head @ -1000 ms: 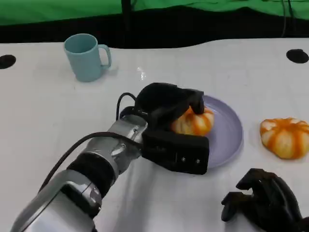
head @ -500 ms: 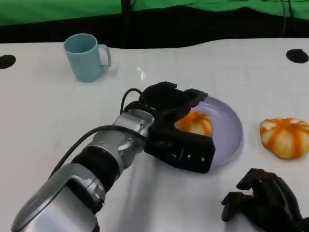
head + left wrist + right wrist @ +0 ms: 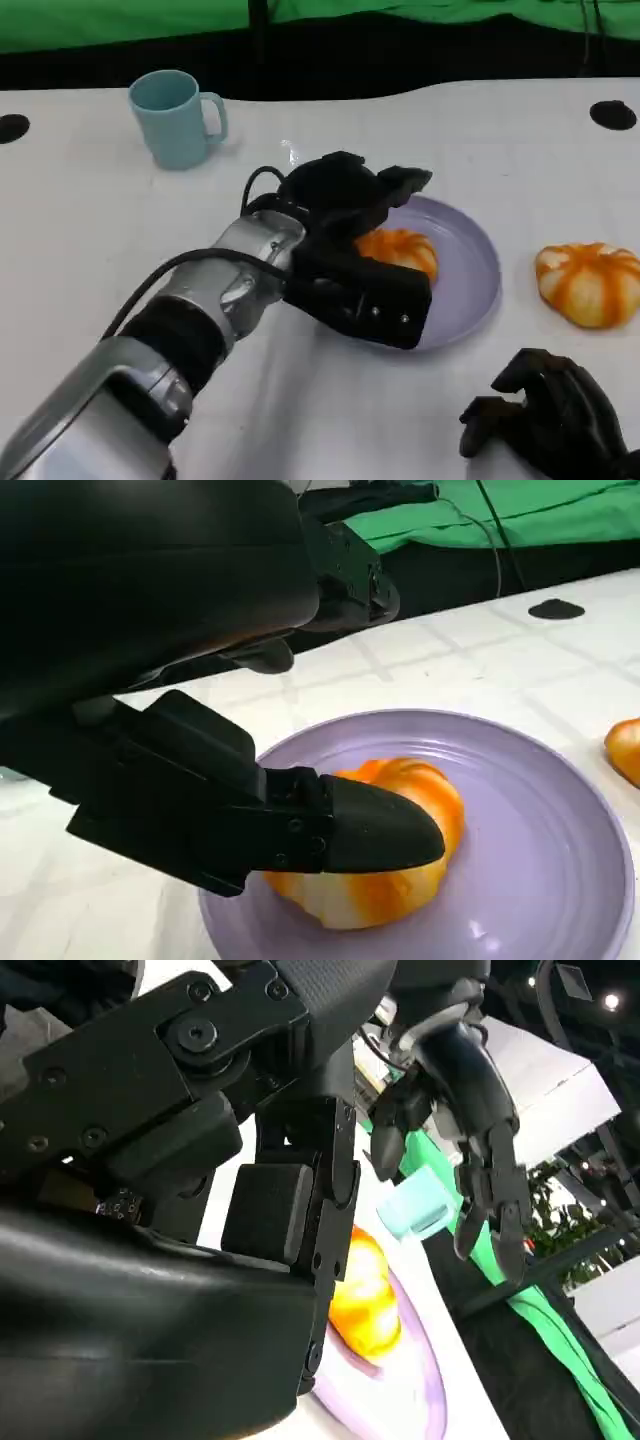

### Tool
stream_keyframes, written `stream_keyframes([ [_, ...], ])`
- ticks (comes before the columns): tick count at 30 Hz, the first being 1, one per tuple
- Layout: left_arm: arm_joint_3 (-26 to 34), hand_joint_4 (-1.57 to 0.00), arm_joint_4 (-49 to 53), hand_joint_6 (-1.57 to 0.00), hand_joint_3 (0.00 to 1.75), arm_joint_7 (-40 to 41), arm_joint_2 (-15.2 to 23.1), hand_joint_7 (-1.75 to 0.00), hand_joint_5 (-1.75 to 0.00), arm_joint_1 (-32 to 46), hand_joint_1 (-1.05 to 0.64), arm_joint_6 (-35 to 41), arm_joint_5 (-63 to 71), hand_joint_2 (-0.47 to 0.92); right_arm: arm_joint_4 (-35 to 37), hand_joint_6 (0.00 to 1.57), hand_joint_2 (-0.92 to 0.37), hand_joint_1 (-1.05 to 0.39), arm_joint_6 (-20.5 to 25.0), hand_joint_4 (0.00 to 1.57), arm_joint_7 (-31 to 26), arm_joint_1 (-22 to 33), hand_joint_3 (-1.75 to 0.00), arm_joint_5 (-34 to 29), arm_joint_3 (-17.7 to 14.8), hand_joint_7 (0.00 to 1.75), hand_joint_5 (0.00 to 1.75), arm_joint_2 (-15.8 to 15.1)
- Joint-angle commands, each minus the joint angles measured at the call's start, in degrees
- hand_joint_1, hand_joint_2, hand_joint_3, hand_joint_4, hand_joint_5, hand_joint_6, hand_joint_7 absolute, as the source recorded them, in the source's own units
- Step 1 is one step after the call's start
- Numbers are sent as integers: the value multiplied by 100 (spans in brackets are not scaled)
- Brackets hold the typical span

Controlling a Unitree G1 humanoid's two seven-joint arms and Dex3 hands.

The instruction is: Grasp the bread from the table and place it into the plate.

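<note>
Round orange-and-white glazed bread roll: domed top with pale stripes between orange segments; lies inside the plate, resting on its flat base, left of the plate's centre in the head view. Its near-left side is hidden behind the left hand, whose fingers are spread above and beside it; the left wrist view shows one finger in front of the roll, contact unclear.

Round lilac plastic plate: shallow, with a raised rim; sits flat on the white tabletop, right of centre. Its right half is bare.
</note>
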Motion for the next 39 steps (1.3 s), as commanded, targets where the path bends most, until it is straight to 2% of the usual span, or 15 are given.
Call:
stream_keyframes([
  [1,247,-28,-652,-24,38,-226,411,-8,-53,387,-86,-213,-255,92,-29,157,-75,-102,-2,157,-9,-16,0,62,-59,29,67,-65],
  [9,554,-46,-1756,-35,38,-82,968,-10,-61,1156,-73,-600,-333,92,0,157,-75,-102,-22,157,34,-33,0,69,-67,28,67,-84],
  [10,579,-47,-1862,-37,39,-79,1011,-8,-77,1222,-71,-608,-310,92,-3,157,-76,-102,-26,157,36,-30,0,63,-64,28,67,-87],
  [11,606,-47,-2014,-39,40,-72,1080,-6,-86,1311,-70,-623,-282,92,-24,157,-76,-102,-8,157,29,-20,0,66,-61,28,66,-89],
  [14,678,-48,-2404,-45,41,-29,1265,-6,-99,1540,-67,-649,-197,92,-60,157,-75,-102,23,157,10,-3,0,68,-57,29,66,-96],
  [17,767,-47,-2747,-48,42,-129,1404,-5,-94,1732,-65,-635,-203,92,-81,157,-75,-102,63,157,-12,2,0,73,-53,30,67,-101],
  [18,795,-50,-2872,-51,42,-143,1457,-5,-83,1805,-65,-632,-196,92,-88,157,-74,-102,93,157,-20,0,0,81,-54,30,67,-102],
  [20,855,-54,-3107,-55,41,-116,1560,-6,-77,1968,-64,-656,-185,92,-77,157,-74,-102,135,157,9,-13,0,101,-60,31,67,-113],
  [31,1254,-74,-3820,-79,36,327,1955,-9,-73,2834,-60,-1036,-103,92,-101,157,-74,-102,148,157,-2,-7,0,86,-56,30,68,-110],
  [35,1508,-82,-3688,-84,29,795,1942,-8,-73,3218,-51,-1638,-400,92,-87,157,-73,-103,169,157,-25,-21,0,90,-65,30,67,-99],
  [37,1588,-83,-3590,-88,28,1083,1930,-7,-83,3342,-48,-1861,-360,92,-95,157,-73,-102,153,157,-16,-13,0,89,-62,30,67,-89],
  [39,1666,-79,-3480,-94,27,1331,1906,-6,-104,3465,-44,-2076,-368,92,-91,157,-73,-101,142,157,4,-12,-1,92,-59,29,67,-87],
])
